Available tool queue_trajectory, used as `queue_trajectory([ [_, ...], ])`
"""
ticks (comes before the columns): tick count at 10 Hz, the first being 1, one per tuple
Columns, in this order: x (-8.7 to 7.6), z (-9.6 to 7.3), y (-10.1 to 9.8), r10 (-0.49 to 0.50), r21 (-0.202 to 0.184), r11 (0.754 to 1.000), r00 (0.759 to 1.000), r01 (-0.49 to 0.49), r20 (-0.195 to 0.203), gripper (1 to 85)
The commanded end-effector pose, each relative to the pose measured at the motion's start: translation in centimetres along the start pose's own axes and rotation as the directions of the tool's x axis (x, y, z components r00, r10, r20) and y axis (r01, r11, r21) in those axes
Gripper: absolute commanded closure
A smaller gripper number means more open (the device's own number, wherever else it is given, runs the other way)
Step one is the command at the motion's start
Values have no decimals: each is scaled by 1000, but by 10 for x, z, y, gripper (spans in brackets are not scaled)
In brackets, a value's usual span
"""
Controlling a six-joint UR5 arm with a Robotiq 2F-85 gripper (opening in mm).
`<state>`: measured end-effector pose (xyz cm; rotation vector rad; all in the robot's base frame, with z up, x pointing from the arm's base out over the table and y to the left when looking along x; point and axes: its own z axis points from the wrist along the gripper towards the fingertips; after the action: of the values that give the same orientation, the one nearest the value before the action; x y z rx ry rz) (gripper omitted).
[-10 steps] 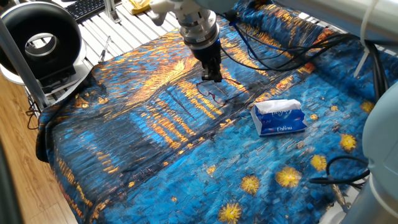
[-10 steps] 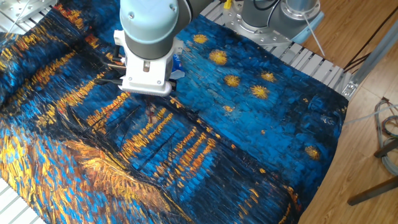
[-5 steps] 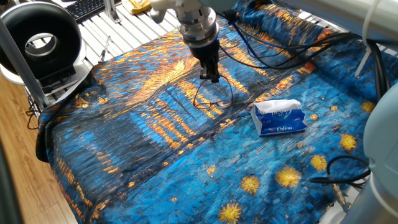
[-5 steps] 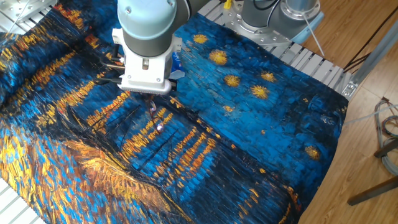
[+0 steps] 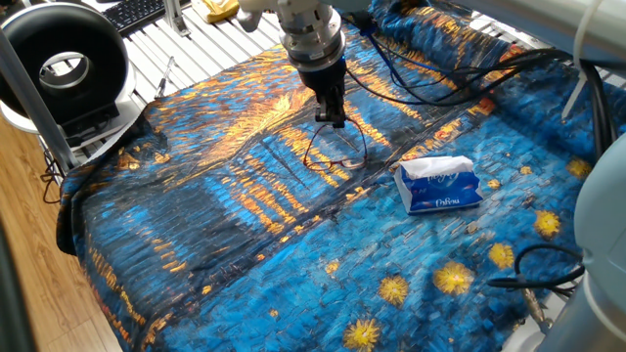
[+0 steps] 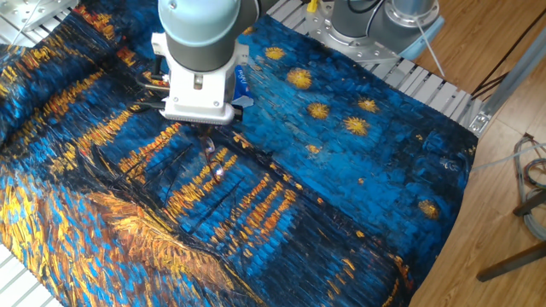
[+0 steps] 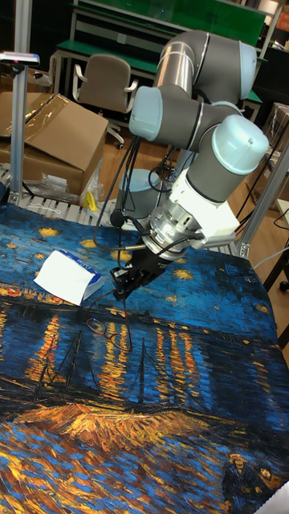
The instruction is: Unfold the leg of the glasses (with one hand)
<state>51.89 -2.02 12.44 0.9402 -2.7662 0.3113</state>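
The glasses (image 5: pixel 337 154) hang from my gripper above the painted blue and orange cloth, thin dark wire with clear oval lenses. Two slim legs rise from the frame up to my gripper (image 5: pixel 333 119), which hangs just above them and is shut on a leg. In the other fixed view the wrist (image 6: pixel 198 94) hides the fingers, and only part of the glasses (image 6: pixel 215 162) shows below it. The tall fixed view shows the gripper (image 7: pixel 122 294) pointing down and left, with the glasses (image 7: pixel 98 325) hanging beneath it and the legs slanting up to the fingertips.
A blue-white tissue pack (image 5: pixel 440 184) lies right of the glasses, also seen as the tissue pack (image 7: pixel 68 277). A black ring lamp (image 5: pixel 64 64) stands at the far left corner. Loose cables (image 5: pixel 533 269) lie at the right edge. A cardboard box (image 7: pixel 48 132) sits behind the table.
The gripper has risen slightly with a leg pinched. The legs stand out from the frame as a raised wire arc, much as a moment ago.
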Motion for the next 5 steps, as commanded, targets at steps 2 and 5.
queue_trajectory([
  [2,10,-13,1,20,-10,1000,1000,-20,1,660],
  [5,25,-28,1,52,-2,999,999,-52,-1,667],
])
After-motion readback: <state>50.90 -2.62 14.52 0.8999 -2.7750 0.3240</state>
